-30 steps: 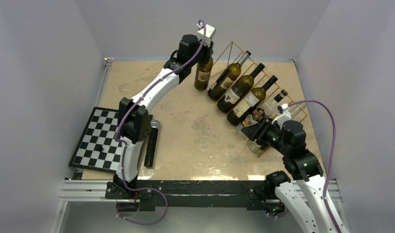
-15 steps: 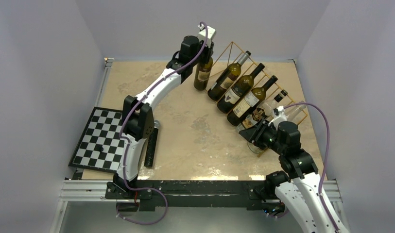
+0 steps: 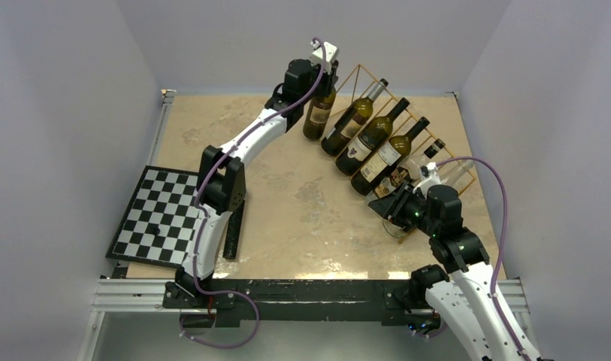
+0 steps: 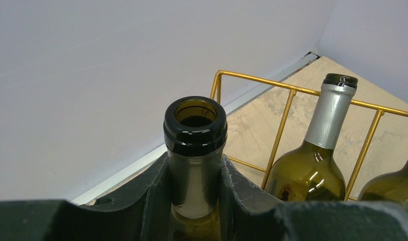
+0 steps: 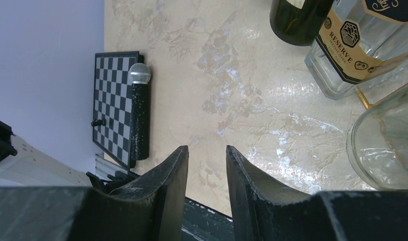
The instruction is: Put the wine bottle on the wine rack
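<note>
My left gripper is shut on the neck of a green wine bottle with a pale label, held upright at the left end of the gold wire wine rack. In the left wrist view the open bottle mouth sits between my fingers, with the rack's gold bars and a foil-capped bottle to its right. Three dark bottles lie slanted in the rack. My right gripper is open and empty, well above the table by the rack's near end; the right wrist view shows its gap over bare table.
Clear glass bottles lie at the rack's near end beside my right gripper. A black-and-white chessboard lies at the left front with a black microphone next to it. Grey walls close the table on three sides.
My left gripper has carried the upright bottle a little right and lower, closer to the rack's left end. My right arm has barely moved.
</note>
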You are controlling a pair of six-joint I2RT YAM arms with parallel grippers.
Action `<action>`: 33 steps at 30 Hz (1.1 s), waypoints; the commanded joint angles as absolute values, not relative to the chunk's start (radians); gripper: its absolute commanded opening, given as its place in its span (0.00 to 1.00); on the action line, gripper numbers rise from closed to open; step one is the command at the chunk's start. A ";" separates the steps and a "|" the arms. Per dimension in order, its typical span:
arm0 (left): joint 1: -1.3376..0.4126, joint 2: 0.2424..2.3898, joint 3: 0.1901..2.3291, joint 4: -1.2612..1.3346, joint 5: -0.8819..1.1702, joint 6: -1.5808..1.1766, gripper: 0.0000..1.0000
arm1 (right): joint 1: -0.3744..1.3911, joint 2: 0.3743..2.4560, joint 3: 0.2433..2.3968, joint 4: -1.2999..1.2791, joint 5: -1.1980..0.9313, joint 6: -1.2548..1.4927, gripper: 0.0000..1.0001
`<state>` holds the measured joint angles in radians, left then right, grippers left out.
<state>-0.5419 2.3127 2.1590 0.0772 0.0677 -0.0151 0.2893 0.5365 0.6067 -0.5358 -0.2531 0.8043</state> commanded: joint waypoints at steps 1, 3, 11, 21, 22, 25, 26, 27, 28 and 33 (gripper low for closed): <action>-0.554 2.342 2.141 0.183 0.133 -0.088 0.00 | 0.293 0.536 0.601 -0.495 -0.267 0.811 0.38; -0.555 2.345 2.114 0.210 0.154 -0.095 0.01 | 0.293 0.537 0.598 -0.495 -0.267 0.811 0.38; -0.557 2.352 2.011 0.342 0.230 -0.137 0.04 | 0.293 0.533 0.594 -0.495 -0.265 0.814 0.38; -0.570 2.411 2.002 0.438 0.273 -0.179 0.32 | 0.293 0.527 0.588 -0.501 -0.260 0.813 0.39; -0.570 2.416 2.003 0.440 0.275 -0.184 0.32 | 0.293 0.527 0.588 -0.500 -0.260 0.813 0.39; -0.573 2.428 2.005 0.449 0.281 -0.191 0.34 | 0.292 0.531 0.585 -0.498 -0.262 0.815 0.39; -0.572 2.431 2.005 0.449 0.287 -0.192 0.34 | 0.292 0.531 0.583 -0.497 -0.262 0.815 0.39; -0.572 2.433 2.004 0.449 0.298 -0.188 0.37 | 0.293 0.529 0.582 -0.497 -0.262 0.817 0.39; -0.573 2.434 2.004 0.446 0.312 -0.182 0.40 | 0.292 0.529 0.579 -0.496 -0.262 0.816 0.39; -0.577 2.444 2.013 0.441 0.331 -0.180 0.48 | 0.293 0.521 0.566 -0.480 -0.262 0.826 0.39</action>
<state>-0.5480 2.4020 2.0304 0.5156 0.2554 -0.1181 0.2893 0.5346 0.5755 -0.5293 -0.2535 0.8093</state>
